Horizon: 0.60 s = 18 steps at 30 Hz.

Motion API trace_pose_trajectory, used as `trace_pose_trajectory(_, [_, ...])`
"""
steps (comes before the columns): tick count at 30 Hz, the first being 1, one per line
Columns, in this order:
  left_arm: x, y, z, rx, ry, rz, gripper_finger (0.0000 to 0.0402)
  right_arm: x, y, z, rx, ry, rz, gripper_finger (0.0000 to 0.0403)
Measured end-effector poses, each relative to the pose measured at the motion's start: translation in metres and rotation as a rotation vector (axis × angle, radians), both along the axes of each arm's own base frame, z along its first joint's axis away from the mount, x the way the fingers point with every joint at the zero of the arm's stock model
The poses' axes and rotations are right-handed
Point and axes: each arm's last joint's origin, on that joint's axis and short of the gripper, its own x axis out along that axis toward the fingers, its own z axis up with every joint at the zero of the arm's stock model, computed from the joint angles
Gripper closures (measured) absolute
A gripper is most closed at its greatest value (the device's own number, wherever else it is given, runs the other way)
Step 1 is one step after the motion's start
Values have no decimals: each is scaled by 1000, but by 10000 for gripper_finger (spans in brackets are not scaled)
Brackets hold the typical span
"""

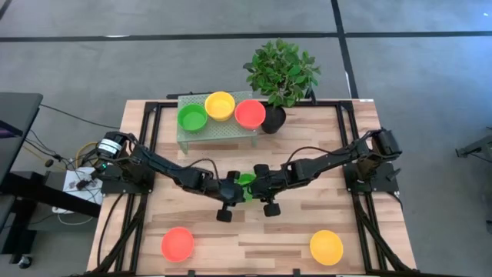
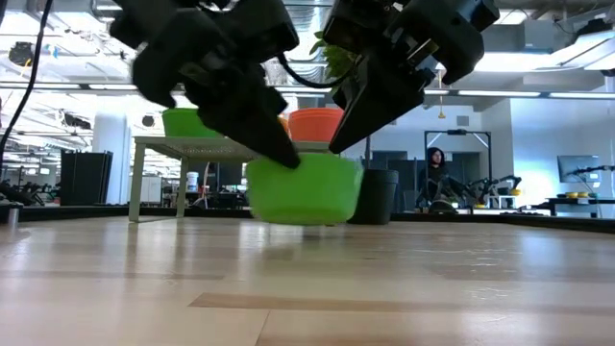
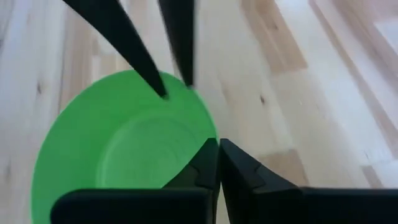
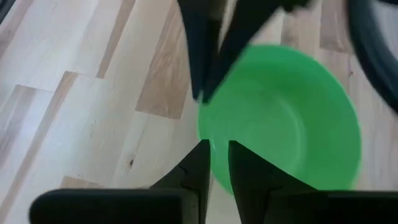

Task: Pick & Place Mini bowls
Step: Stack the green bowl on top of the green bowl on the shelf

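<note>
A green mini bowl sits open side up at the table's middle, between both grippers. My left gripper comes from the table's left and is shut on its rim. My right gripper comes from the right and is opening at the opposite rim. In the low view the green mini bowl is close over the wood; whether its base touches, I cannot tell. Green, yellow and red bowls rest on a small raised stand. A red bowl and a yellow bowl lie on the near table. My left gripper pinches the green bowl's rim on its left side, one finger inside the bowl and one outside. The fingers slant down from the table's left. The bowl stays upright and level. My right gripper is letting go of the rim on the bowl's right side, one finger inside and one outside the wall. Its fingers slant down from the table's right, opposite the left gripper's. The bowl hangs level from my left gripper's hold.
A leafy plant in a black pot stands at the far edge beside the stand. Black frame rails run along the table's left and right sides. Bare wood lies between the two near bowls. A person shows far behind the table.
</note>
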Motion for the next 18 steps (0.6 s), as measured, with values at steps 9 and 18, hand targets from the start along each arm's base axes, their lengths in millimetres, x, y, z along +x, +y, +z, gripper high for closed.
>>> trace_pose_trajectory(9, [-40,-41,25,102,99,111,392,0,0,0,-2,6,0,347])
trace_pose_trajectory(18, [-96,-17,138,260,-46,284,390,1,-5,0,0,-6,-14,346])
